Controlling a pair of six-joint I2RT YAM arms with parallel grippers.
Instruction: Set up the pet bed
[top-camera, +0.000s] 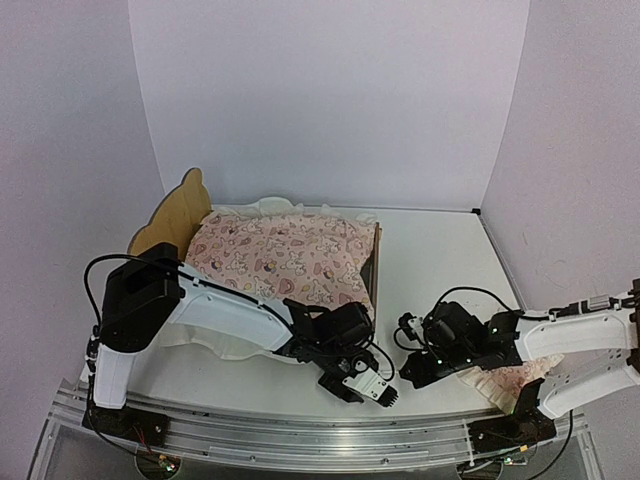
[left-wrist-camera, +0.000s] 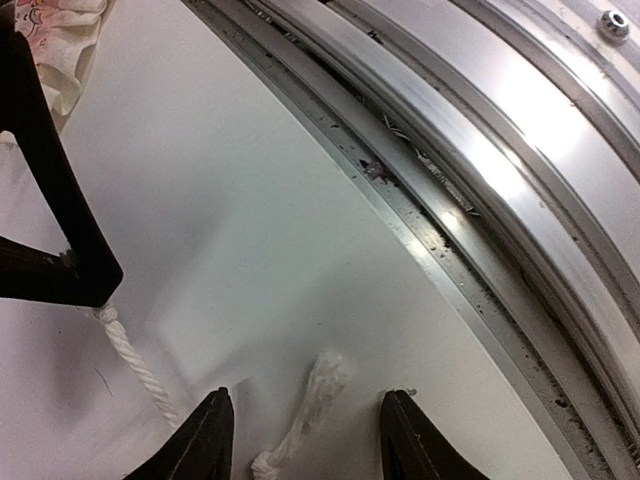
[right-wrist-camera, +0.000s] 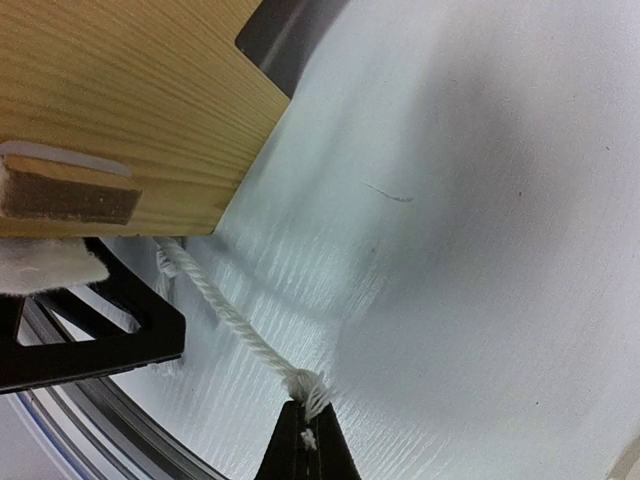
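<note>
The table (top-camera: 440, 260) and bed (top-camera: 172, 215) are viewed from above and behind, while the rope (left-wrist-camera: 135, 360) is seen close and low from both wrists.

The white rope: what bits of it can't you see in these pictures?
Top view: white rope too small to spot between left gripper and right gripper.
Left wrist view: both strands cut off by the bottom edge.
Right wrist view: far end hidden under the pet bed.

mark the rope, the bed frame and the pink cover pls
white twisted rope (right-wrist-camera: 245, 335): right wrist view, mid-span.
light plywood bed frame (top-camera: 172, 218): top view, headboard.
pink printed fabric cover (top-camera: 285, 255): top view, centre.
</note>
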